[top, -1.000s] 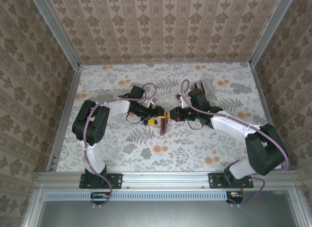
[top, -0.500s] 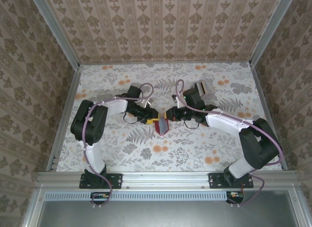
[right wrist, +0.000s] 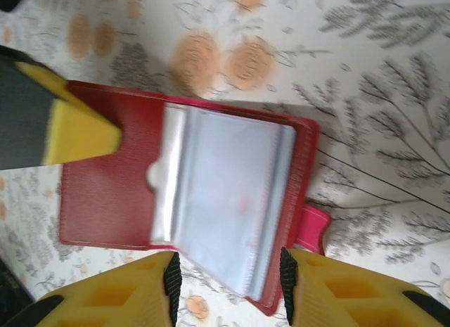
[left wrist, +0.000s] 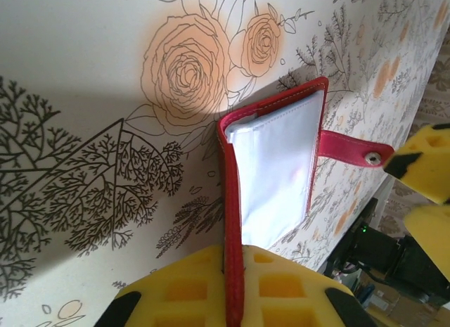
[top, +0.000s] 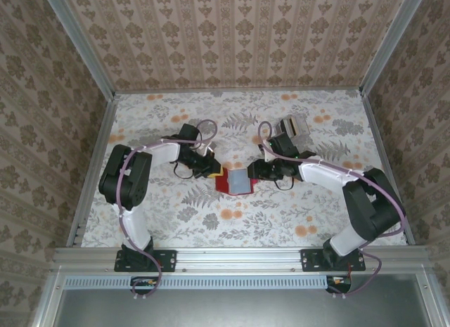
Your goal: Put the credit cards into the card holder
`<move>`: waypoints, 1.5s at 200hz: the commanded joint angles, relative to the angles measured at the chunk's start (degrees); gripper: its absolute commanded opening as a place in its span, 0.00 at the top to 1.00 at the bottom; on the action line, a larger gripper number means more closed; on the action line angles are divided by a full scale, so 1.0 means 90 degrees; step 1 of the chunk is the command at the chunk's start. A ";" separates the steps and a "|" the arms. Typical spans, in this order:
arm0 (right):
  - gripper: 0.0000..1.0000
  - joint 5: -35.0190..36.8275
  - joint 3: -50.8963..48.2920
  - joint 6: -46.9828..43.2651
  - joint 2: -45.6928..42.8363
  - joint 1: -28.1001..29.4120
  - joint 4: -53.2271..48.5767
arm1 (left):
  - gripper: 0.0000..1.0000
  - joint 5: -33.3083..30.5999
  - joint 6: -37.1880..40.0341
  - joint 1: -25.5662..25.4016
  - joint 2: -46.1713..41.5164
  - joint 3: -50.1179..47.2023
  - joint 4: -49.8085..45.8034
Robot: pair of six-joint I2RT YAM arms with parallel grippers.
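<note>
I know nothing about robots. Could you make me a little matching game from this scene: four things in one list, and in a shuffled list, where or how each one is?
Things:
1. card holder
2. left gripper
3. right gripper
4. clear plastic box

Places or states:
A. jaws apart, gripping nothing
B. at the back of the table, right of centre
C. lying open, clear sleeves showing
D. clamped on the card holder's edge

Pairs: 1-C, 2-D, 3-A, 4-B
</note>
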 commanded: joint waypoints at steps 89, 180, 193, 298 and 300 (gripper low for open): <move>0.60 -0.0997 0.0346 -0.0186 0.1177 -0.0190 -0.0433 | 1.00 -0.0507 0.0800 0.0095 0.0365 -0.0430 -0.0187; 0.60 -0.2177 0.0346 -0.0240 0.1506 -0.0187 0.0282 | 1.00 -0.0557 0.0731 0.0111 0.0402 -0.0395 -0.0090; 0.60 -0.2286 0.0338 -0.0240 0.1531 -0.0196 0.0334 | 1.00 -0.0533 0.0680 0.0106 0.0404 -0.0407 -0.0047; 0.50 -0.3342 0.0101 -0.0115 0.1371 -0.0196 0.1013 | 1.00 0.0154 0.0176 0.0105 -0.0029 -0.0252 0.0032; 0.49 -0.3394 0.0103 -0.0090 0.1372 -0.0196 0.1045 | 1.00 0.0160 0.0165 0.0106 -0.0039 -0.0248 0.0041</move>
